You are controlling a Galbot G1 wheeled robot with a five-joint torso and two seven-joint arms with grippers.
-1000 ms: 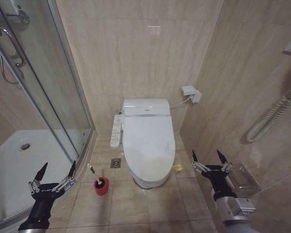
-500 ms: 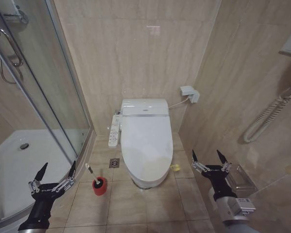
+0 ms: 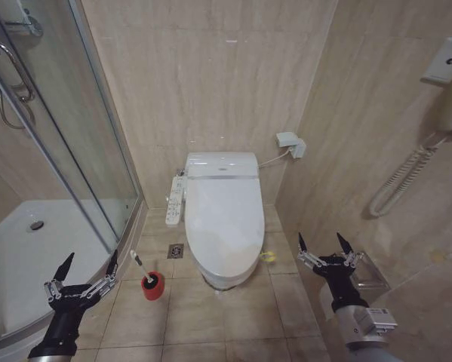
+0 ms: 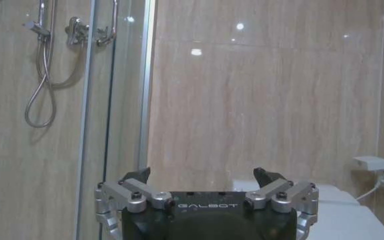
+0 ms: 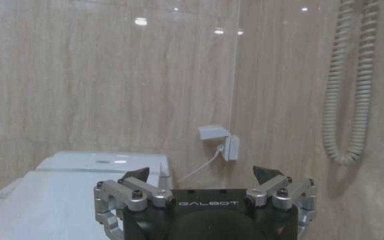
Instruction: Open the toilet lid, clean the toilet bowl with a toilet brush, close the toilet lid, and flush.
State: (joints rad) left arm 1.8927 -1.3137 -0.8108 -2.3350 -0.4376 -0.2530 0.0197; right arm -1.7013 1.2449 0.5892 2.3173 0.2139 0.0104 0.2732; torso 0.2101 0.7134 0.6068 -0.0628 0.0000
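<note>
The toilet lid [image 3: 224, 217] is down, a glossy white oval covering the toilet bowl, which is hidden beneath it. The toilet brush [image 3: 139, 265] stands tilted in its red holder cup [image 3: 152, 286] on the tiled floor left of the toilet. My left gripper [image 3: 88, 262] hovers open at the lower left, near the shower's edge and short of the brush. My right gripper [image 3: 325, 242] hovers open at the lower right, beside the toilet's front. In the wrist views both grippers [image 4: 202, 174] [image 5: 202, 172] face the back wall, open and empty; the lid [image 5: 45, 200] shows to the left of the right one.
A glass shower enclosure [image 3: 67, 151] with a white tray [image 3: 14, 256] takes up the left side. A control panel [image 3: 176, 200] juts from the toilet's left side. A wall socket [image 3: 290, 143] and a coiled hose [image 3: 403, 177] hang on the right wall, above a clear dish [image 3: 365, 273].
The whole head view has shifted slightly left and up, so the camera has moved. Both grippers keep the same open pose in the picture.
</note>
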